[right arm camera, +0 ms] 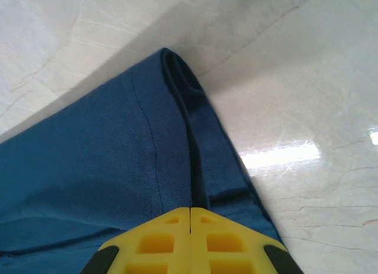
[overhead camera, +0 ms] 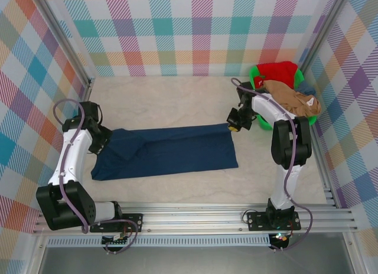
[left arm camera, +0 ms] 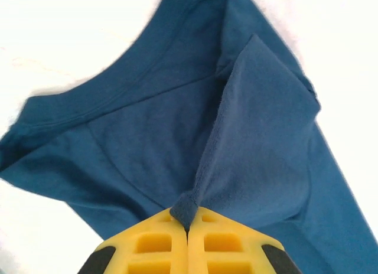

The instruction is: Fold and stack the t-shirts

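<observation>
Pale marbled surface (overhead camera: 177, 97) inside plaid walls, with our navy t-shirt (overhead camera: 165, 151) stretched across mid-frame.
We have the left pincer (left arm camera: 188, 219) pinching a tuck of cloth near the collar and the right pincer (right arm camera: 190, 214) pressed shut on the hem corner. For a clean fold, we judge both ends should lift together, taut and level. At upper right the green basket (overhead camera: 257, 80) holds the other t-shirts (overhead camera: 292, 100).

We can read no words, labels, brands or numbers on the navy shirt (overhead camera: 165, 151), nor anywhere else in these views.
</observation>
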